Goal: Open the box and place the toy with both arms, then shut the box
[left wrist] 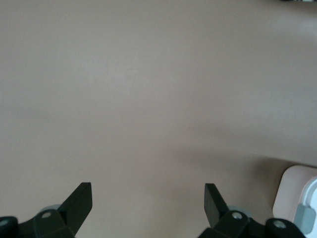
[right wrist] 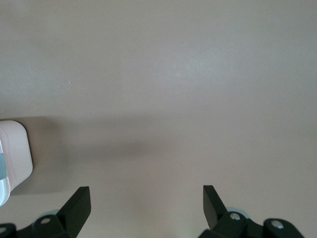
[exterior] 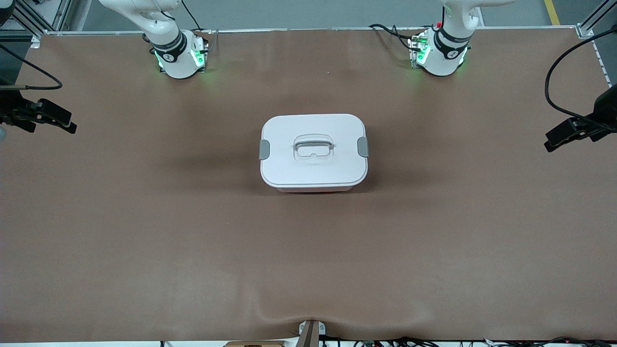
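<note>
box sits shut in the middle of the brown table, white lid on, a thin strip of pinkish-red base showing at the edge nearer the front camera. recessed clear handle lies flat in the lid's centre. grey latch on the side toward the right arm's end, another grey latch on the side toward the left arm's end, both folded against the lid.

toy not seen in any view.

left gripper hangs above bare table toward the left arm's end, well apart from the box. fingers spread wide, nothing between them, released. in the left wrist view a corner of the box shows at the frame edge with a bit of grey latch. in the front view only black hardware shows at the frame edge on that side; can't tell which part of it is the gripper.

right gripper hangs above bare table toward the right arm's end, also well apart from the box. fingers spread wide, empty, released. right wrist view catches one rounded corner of the box at the frame edge. front view shows black hardware at that edge, same story.

both arm bases stand along the table edge farthest from the front camera, green lights on. neither gripper touches the box.
</note>
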Motion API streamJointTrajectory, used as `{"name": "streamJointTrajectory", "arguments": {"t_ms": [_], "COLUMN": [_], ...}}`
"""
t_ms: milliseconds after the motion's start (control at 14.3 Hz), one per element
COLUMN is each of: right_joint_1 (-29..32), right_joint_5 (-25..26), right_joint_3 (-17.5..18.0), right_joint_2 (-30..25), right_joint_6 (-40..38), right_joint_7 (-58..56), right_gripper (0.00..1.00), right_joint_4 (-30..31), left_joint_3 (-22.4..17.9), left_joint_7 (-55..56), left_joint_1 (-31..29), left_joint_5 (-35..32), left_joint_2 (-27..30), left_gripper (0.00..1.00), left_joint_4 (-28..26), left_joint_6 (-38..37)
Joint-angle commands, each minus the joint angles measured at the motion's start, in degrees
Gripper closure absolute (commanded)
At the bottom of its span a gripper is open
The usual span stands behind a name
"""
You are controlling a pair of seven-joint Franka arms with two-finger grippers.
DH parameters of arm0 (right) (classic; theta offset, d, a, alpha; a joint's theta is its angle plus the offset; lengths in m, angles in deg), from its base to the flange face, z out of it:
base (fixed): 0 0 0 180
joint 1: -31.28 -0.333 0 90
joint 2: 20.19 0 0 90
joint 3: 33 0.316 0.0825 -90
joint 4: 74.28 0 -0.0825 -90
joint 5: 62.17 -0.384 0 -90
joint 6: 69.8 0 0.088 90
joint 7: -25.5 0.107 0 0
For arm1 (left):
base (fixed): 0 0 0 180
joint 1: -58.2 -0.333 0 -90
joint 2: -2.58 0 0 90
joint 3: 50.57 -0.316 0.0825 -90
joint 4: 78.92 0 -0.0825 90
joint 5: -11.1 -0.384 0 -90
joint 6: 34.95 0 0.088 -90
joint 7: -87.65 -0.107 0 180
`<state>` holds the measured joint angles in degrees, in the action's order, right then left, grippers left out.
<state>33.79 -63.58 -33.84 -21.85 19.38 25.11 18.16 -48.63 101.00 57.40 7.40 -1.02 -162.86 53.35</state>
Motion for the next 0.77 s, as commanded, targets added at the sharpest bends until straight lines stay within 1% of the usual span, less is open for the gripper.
{"name": "streamJointTrajectory", "arguments": {"t_ms": [0, 70, 140, 279, 419, 489, 559, 698], "right_joint_1": [0.5, 0.5, 0.6, 0.6, 0.6, 0.6, 0.6, 0.6], "right_joint_5": [-0.2, -0.2, -0.2, -0.2, -0.2, -0.2, -0.2, -0.2], "right_joint_3": [0.4, 0.4, 0.4, 0.4, 0.4, 0.4, 0.4, 0.4], "right_joint_2": [0.3, 0.3, 0.3, 0.3, 0.3, 0.3, 0.3, 0.3], "right_joint_6": [-0.8, -0.8, -0.8, -0.8, -0.8, -0.8, -0.8, -0.8], "right_joint_7": [0.3, 0.3, 0.3, 0.3, 0.3, 0.3, 0.3, 0.2], "right_gripper": [0.0, 0.0, 0.0, 0.0, 0.0, 0.0, 0.0, 0.0], "right_joint_4": [-1.1, -1.1, -1.1, -1.1, -1.1, -1.1, -1.1, -1.1], "left_joint_3": [-5.3, -6.5, -6.7, -6.7, -6.6, -6.6, -6.1, -3.6], "left_joint_7": [-1.6, -1.6, -1.4, -1.3, -1.3, -1.4, -1.4, -1.4], "left_joint_1": [1.1, 2.2, 2.9, 4.1, 4.1, 4.6, 5.8, 5.7], "left_joint_5": [3.5, 5.8, 6.1, 5.7, 5.7, 5.6, 5.4, 5.3], "left_joint_2": [5.5, 7.3, 8.9, 10.5, 12.6, 12.7, 12.4, 12.0], "left_gripper": [0.0, 0.0, 0.0, 0.0, 0.0, 0.0, 0.0, 0.0], "left_joint_4": [-4.0, -5.7, -7.6, -7.8, -8.8, -9.1, -9.1, -9.0], "left_joint_6": [-3.3, -3.7, -3.6, -3.4, -3.4, -3.0, -2.3, -1.1]}}
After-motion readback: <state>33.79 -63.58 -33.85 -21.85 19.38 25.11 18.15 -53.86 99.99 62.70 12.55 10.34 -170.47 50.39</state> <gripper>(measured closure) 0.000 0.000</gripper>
